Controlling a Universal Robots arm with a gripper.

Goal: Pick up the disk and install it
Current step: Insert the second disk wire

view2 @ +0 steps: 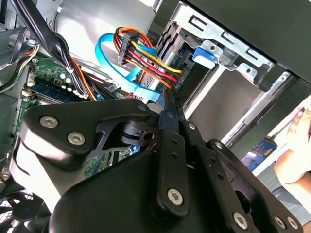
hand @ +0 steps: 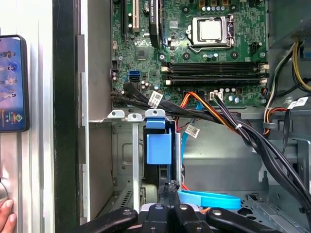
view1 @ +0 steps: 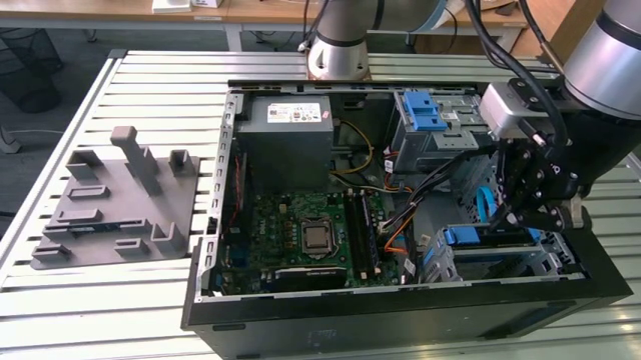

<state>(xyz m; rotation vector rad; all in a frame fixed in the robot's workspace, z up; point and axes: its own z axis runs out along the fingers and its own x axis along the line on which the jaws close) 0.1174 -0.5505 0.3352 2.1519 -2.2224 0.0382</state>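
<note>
the disk point(view1: 488, 237) sits in the lower drive cage point(view1: 556, 259) of the open computer case point(view1: 401, 307), its blue end facing the motherboard point(view1: 311, 240). in the first wrist view the disk point(hand: 159, 148) shows as a blue block slotted between the cage's metal walls point(hand: 124, 160), with a light blue flat cable point(hand: 209, 199) lying just beside it. the gripper point(view1: 528, 219) hangs directly over the disk in the exterior view, fingertips down at the disk's top edge; in both wrist views the jaws look pressed close together, the tips nearly meeting, and whether they pinch the disk i cannot tell. in the second wrist view the gripper point(view2: 167, 114) points toward a bundle of red, yellow and orange wires point(view2: 146, 60) and the blue disk end point(view2: 204, 53) in its bay. a second cage with a blue latch point(view1: 425, 112) stands near the grey power supply point(view1: 290, 131). the case rests on a slatted tabletop point(view1: 120, 300), and a grey fixture point(view1: 115, 202) lies on the exterior view's left. a phone point(hand: 12, 82) lies outside the case wall, and a hand point(hand: 6, 216) shows near it.
</note>
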